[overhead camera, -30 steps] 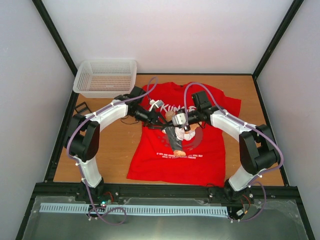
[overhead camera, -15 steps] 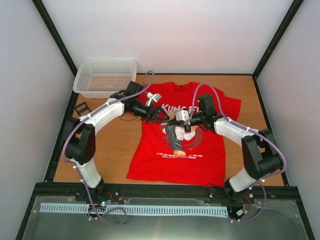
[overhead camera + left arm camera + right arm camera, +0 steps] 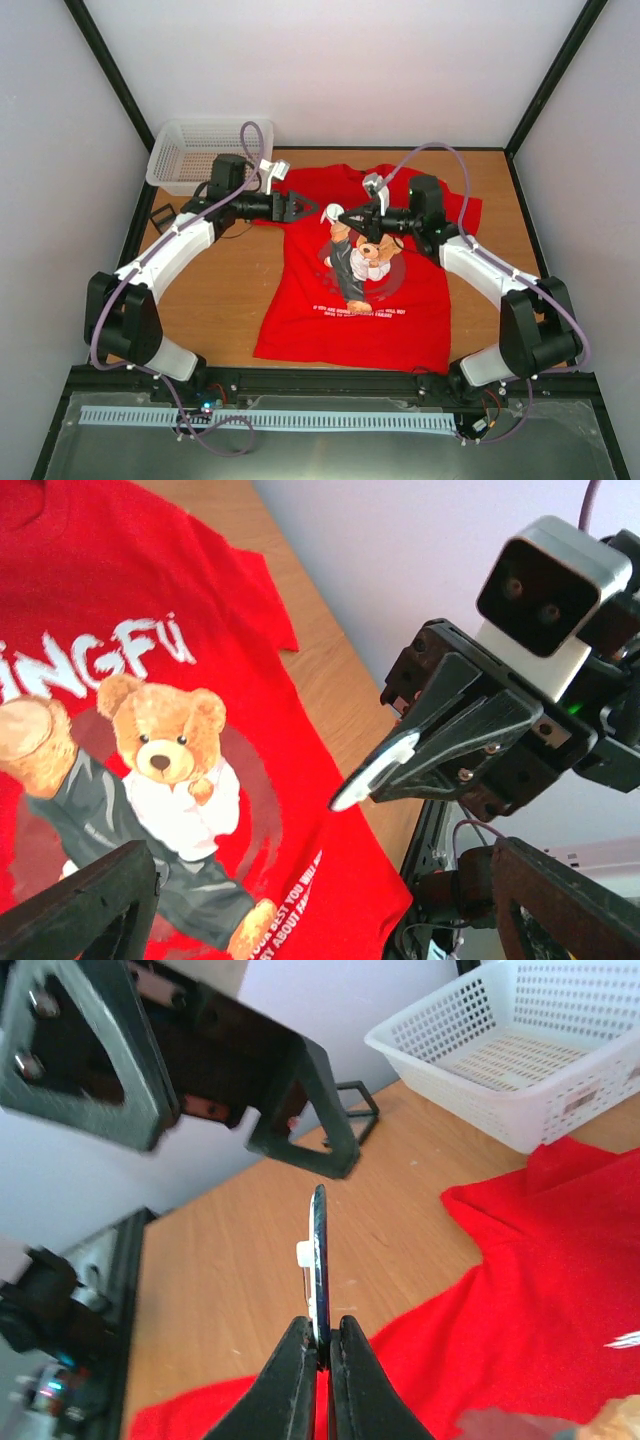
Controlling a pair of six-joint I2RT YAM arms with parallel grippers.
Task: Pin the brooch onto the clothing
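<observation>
Wood tabletop (image 3: 230,300) fills the cell, white walls around it. The brooch (image 3: 318,1250) is pinched by its lower edge in the right gripper (image 3: 322,1332), whose fingers are clamped together on it. From the right wrist we see it edge-on, a thin dark-blue disc with a small white piece on one side. In the top view it sits over the far part of the shirt (image 3: 430,320), roughly where the white lettering runs, just beyond the bear (image 3: 375,250). It looks to us raised off the cloth, not touching it, though we cannot tell how high.

Just left of it hangs the left gripper (image 3: 303,207), jaws spread wide and holding nothing. Its tips face the brooch across a small gap, over the shirt's left shoulder.

The shirt lies flat, print up, collar toward the far side and hem toward us. The basket (image 3: 208,186) sits at the far left corner, right beside the shirt's left sleeve.

We judge the task to be in its middle: the brooch is in hand and brought over the shirt, but nothing is fastened. Still to do are opening or readying the clasp, if that is needed, bringing the pin to the fabric, pushing it through and closing it. We cannot make out whether the clasp is open.
</observation>
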